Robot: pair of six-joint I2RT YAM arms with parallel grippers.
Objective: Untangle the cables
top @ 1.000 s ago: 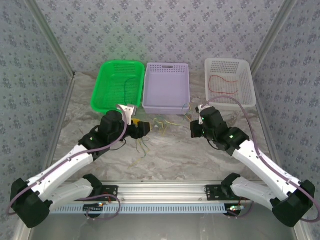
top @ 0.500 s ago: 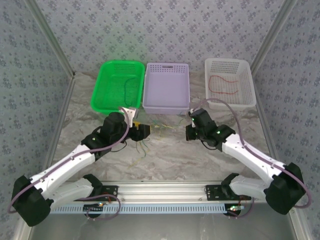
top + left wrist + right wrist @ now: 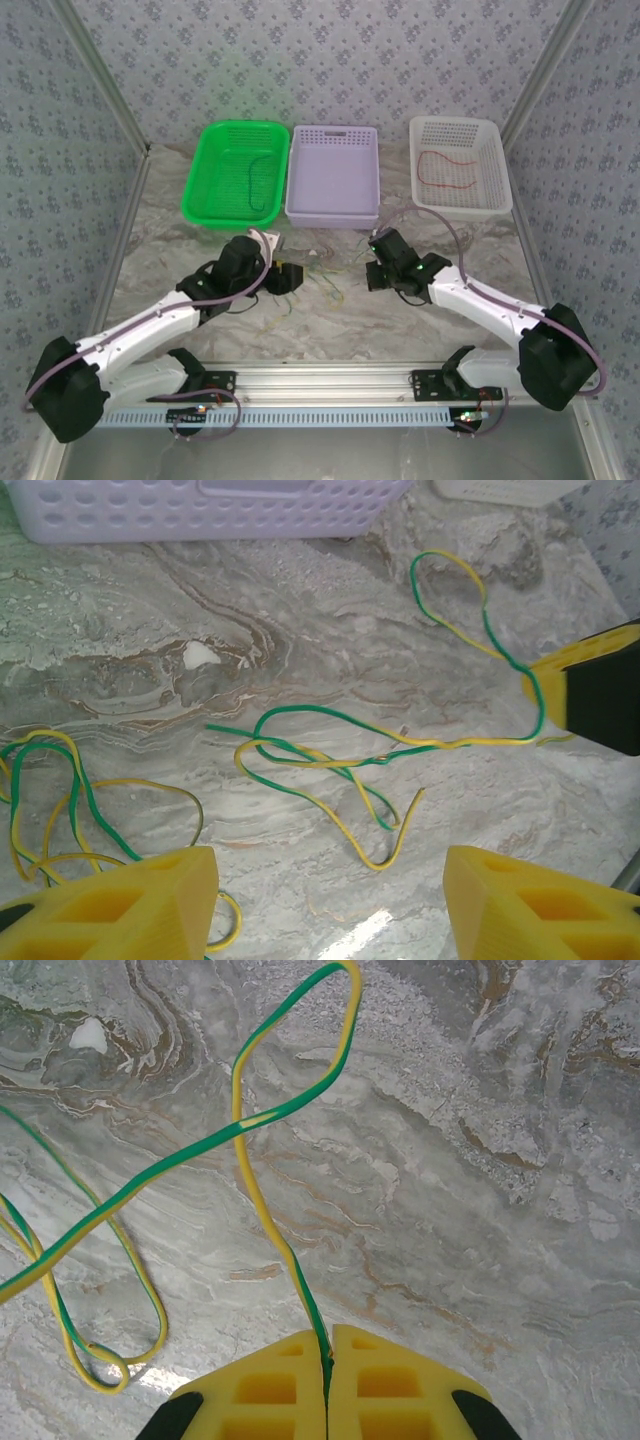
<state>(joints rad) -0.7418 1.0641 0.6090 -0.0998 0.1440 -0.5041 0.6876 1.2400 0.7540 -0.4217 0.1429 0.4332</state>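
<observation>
Work on the cables stood partly done. A red cable [image 3: 448, 166] lay alone in the white basket [image 3: 497, 170] and a dark cable [image 3: 262, 183] alone in the green basket [image 3: 205, 180]. By the look of it, the purple basket [image 3: 333, 190] between them held nothing. The yellow-and-green cables [image 3: 325, 268] lay looped over one another on the desk [image 3: 400, 320], just in front of the purple basket, so the sorting of that last bunch was judged unfinished.

Both arms reached in from the near edge, elbows out and wrists turned toward each other over the tangle. The right claw [image 3: 327, 1345] was clenched on one strand of the yellow-and-green cables. That strand ran out from between its pressed-together jaws and across the marble in a long crossed loop. The left claw [image 3: 325, 865] faced it from the other side, jaws released and apart, with nothing between them. It hung low above a knot of loops, and another coil lay beside its left jaw. From the left wrist camera, the pinched strand curved up and crossed itself in a loop before reaching the right claw at the frame's edge.
</observation>
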